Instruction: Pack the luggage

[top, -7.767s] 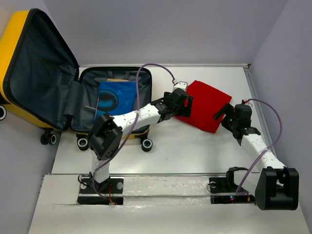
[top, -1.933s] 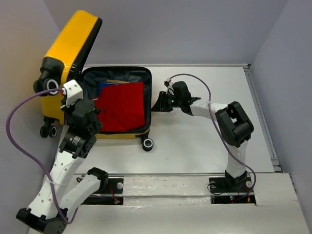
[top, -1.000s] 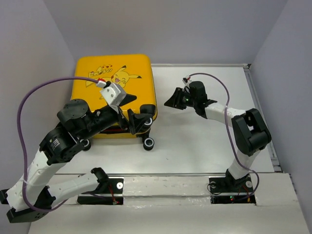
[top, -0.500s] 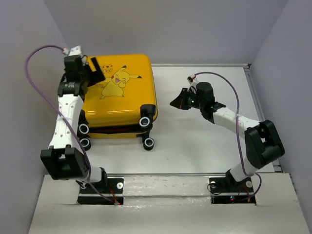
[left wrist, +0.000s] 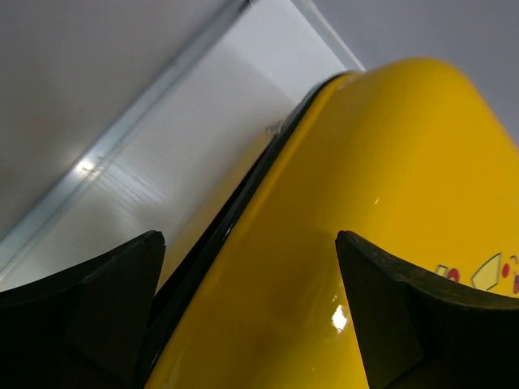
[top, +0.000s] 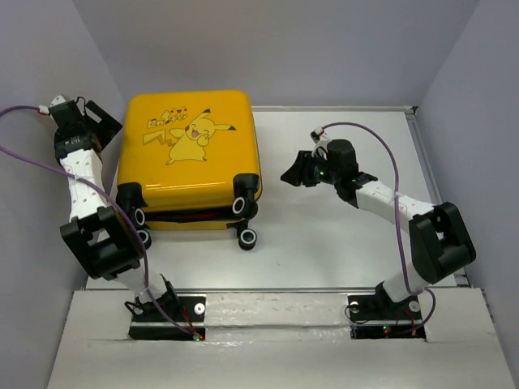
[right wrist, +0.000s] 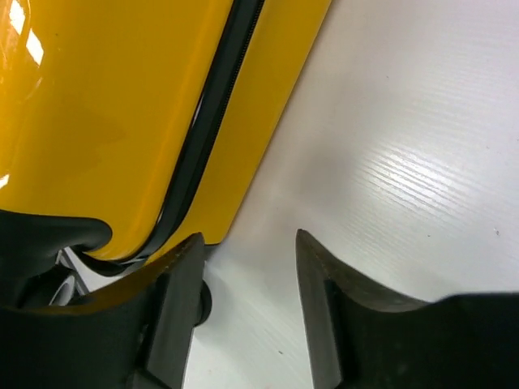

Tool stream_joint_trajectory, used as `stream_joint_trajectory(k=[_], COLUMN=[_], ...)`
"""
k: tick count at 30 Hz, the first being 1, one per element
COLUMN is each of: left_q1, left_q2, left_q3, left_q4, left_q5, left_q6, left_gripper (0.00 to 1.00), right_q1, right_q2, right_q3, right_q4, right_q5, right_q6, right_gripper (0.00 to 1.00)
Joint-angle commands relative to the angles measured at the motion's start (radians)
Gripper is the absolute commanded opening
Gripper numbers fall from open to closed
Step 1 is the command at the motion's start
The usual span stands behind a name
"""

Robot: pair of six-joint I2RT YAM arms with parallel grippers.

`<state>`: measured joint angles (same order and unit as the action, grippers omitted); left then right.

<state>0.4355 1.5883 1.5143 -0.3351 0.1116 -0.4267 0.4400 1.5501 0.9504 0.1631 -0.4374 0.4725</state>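
The yellow luggage (top: 188, 154) lies shut on the table (top: 340, 235), Pikachu lid up, black wheels toward the near side. My left gripper (top: 101, 121) hovers off its far-left corner, open and empty. From the left wrist view, the glossy yellow shell (left wrist: 357, 203) and its dark zip seam lie beyond the spread fingers (left wrist: 105, 292). To the right of the case my right gripper (top: 296, 170) hangs over bare table, open with nothing in it. The right wrist view looks along the luggage's side (right wrist: 122, 105), with its black seam, and a fingertip (right wrist: 182, 275) near a wheel.
Grey walls close in the table on the left, back and right. The left gripper is close to the left wall (top: 40, 81). A raised metal rail (top: 284, 292) runs along the near edge by the arm bases.
The luggage lid came down and the case is shut. The left arm has swung from the lid out to the far left beside the case. The right gripper's jaws have spread apart.
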Motion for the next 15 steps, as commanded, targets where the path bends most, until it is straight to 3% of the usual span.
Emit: stream_joint_trajectory(k=[1,4,7,10,14,15], left_q1=[0.02,0.017,0.006,-0.05,-0.161,-0.199], left_q2=[0.102,0.143,0.15,0.095,-0.035,-0.062], left_q3=[-0.122,-0.163,-0.209,-0.328,-0.521,-0.583], left_q4=[0.14,0.18,0.188,0.247,0.382,0.412], left_q5=[0.331,0.431,0.453,0.445,0.436,0.427], left_q6=[-0.093,-0.11,-0.093,-0.104,-0.187,-0.207], left_gripper=[0.99,0.99,0.99,0.99,0.99,0.99], right_q1=[0.005,0.005,0.005,-0.029,-0.177,-0.197], right_q2=[-0.047,-0.05,-0.048,-0.051,-0.016,-0.01], right_q3=[-0.009,-0.002,0.01,0.025,0.039,0.042], right_q4=[0.019,0.016,0.013,0.007,0.013,0.012], right_q5=[-0.004,-0.04,-0.074,-0.026,-0.125,-0.147], right_q6=[-0.035,-0.047,-0.046,0.001,0.115,0.115], right_gripper=[0.75,0.91,0.96,0.95,0.8,0.8])
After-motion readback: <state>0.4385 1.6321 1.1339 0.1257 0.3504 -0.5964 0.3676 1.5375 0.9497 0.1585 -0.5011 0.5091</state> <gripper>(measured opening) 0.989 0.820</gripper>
